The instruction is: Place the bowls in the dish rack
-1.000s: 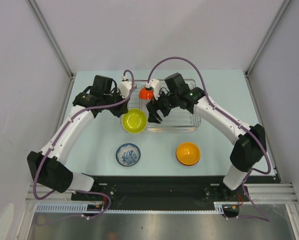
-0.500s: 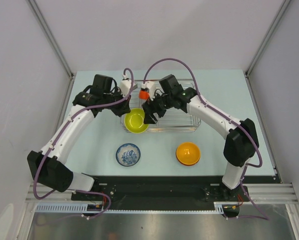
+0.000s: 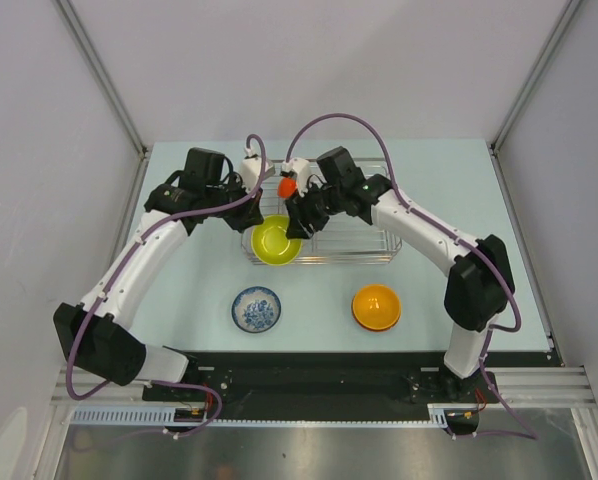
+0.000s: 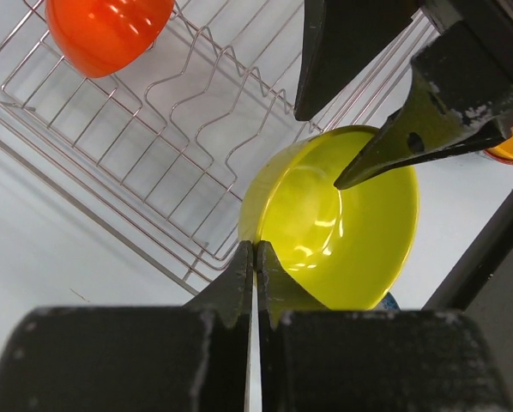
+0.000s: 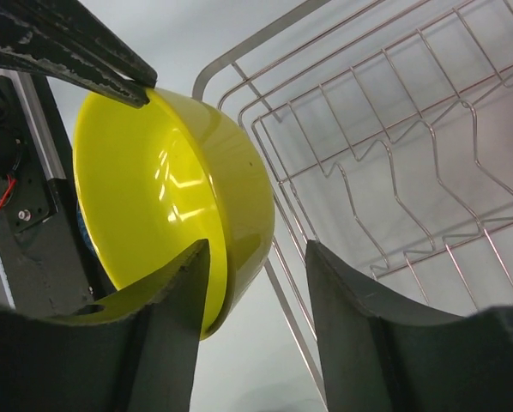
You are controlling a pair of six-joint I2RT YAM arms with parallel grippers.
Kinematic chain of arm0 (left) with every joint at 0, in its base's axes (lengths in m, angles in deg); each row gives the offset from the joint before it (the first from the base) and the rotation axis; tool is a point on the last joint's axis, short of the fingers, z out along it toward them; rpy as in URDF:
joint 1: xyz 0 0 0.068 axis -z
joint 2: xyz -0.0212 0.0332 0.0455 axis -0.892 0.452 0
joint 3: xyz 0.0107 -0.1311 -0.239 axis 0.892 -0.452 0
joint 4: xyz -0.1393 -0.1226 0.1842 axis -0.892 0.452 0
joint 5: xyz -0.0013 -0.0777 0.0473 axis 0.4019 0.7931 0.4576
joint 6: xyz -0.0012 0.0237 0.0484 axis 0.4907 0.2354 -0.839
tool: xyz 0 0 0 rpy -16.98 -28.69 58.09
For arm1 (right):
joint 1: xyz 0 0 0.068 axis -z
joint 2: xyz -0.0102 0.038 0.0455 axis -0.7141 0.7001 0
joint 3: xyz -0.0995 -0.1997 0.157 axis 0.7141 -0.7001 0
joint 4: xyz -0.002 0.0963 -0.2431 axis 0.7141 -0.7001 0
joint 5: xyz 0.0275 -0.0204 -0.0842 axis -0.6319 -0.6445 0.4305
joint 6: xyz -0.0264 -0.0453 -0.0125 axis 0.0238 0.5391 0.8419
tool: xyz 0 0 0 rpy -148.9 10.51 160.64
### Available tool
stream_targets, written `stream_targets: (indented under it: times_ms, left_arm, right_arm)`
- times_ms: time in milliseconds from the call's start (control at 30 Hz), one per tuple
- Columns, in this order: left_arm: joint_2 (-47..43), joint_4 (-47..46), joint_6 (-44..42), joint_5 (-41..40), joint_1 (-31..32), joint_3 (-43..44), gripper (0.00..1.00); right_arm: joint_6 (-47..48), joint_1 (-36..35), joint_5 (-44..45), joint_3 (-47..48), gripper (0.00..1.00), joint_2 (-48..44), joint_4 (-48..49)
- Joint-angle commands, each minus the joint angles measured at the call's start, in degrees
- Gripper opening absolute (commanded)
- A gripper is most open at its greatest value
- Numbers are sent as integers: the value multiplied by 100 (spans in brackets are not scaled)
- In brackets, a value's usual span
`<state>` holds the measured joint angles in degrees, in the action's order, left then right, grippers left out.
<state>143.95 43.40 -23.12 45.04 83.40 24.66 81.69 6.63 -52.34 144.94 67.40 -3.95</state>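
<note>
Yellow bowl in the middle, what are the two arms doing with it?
The left gripper holds the yellow bowl by its rim, tilted, at the left end of the dish rack. The right gripper straddles the opposite rim, one finger inside, one outside, not clamped yet. A red-orange bowl is in the rack; a blue patterned bowl and an orange bowl wait on the table.

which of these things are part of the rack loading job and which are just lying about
Job: dish rack, yellow bowl, red-orange bowl in the rack, orange bowl, blue patterned bowl.
Lying about: nothing loose that I can see; only the arms' purple cables.
</note>
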Motion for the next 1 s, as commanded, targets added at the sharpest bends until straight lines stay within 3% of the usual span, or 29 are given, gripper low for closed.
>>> stream_targets:
  times_ms: [0, 333, 567, 667, 700, 800, 900, 967]
  left_arm:
    - [-234, -217, 130, 190, 38, 78, 0]
    - [-251, -217, 103, 190, 38, 34, 0]
    - [-243, -182, 95, 217, 38, 25, 2]
    - [-251, -181, 103, 226, 38, 43, 25]
    - [-269, -190, 103, 226, 29, 43, 44]
    - [-330, -217, 121, 226, 29, 78, 73]
    - [-427, -260, 121, 138, 38, 113, 86]
    - [-489, -278, 103, 24, 29, 174, 89]
  right_arm:
    - [-100, -17, 81, 195, 51, 63, 261]
    - [-117, -35, 248, 187, 20, 124, 305]
    - [-117, -35, 336, 134, 8, 115, 332]
    - [-117, -44, 362, 99, 0, 107, 341]
    - [-117, -44, 397, 90, 0, 115, 341]
    - [-108, -44, 433, 81, 0, 124, 358]
    - [-91, -52, 503, 99, 0, 133, 349]
    - [-73, -44, 582, 90, 0, 133, 349]
